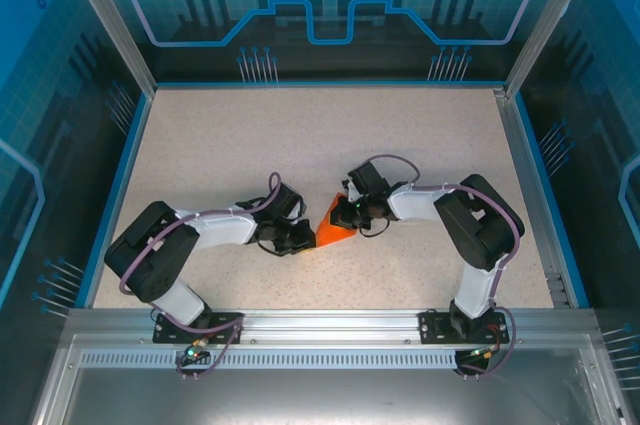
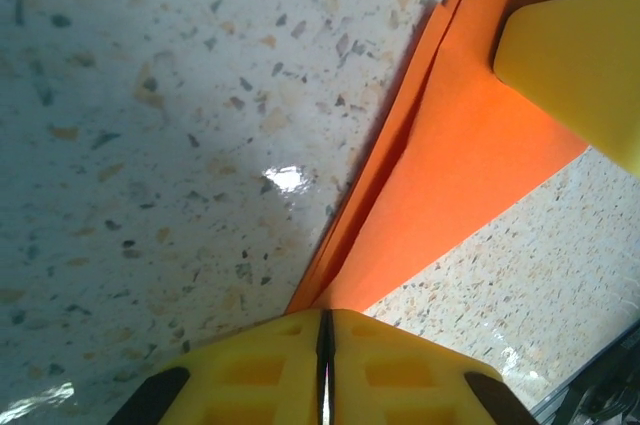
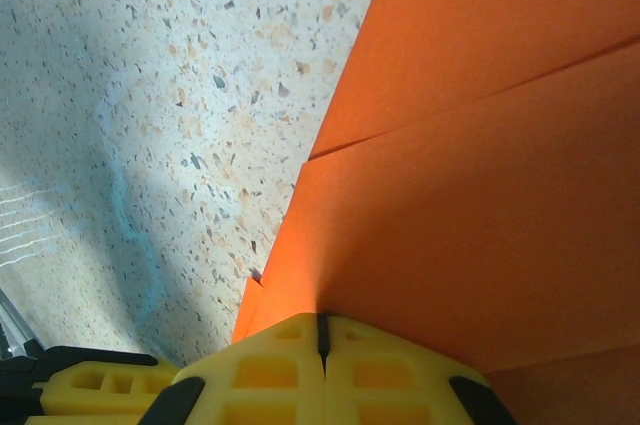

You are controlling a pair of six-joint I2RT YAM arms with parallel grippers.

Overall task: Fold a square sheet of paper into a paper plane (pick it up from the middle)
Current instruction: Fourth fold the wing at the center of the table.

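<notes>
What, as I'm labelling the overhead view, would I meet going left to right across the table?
Left arm → left pincer → folded orange paper → right pincer → right arm.

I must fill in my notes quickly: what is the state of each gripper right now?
Left gripper: closed, pinching the orange paper.
Right gripper: closed, pinching the same orange paper.

The sheet of paper [image 1: 333, 228] lies on the table [image 1: 300, 135], near its middle. The left gripper [image 1: 304, 238] touches its left tip and the right gripper [image 1: 348, 213] sits at its right, rear edge, so the sheet lies between the 2.
</notes>
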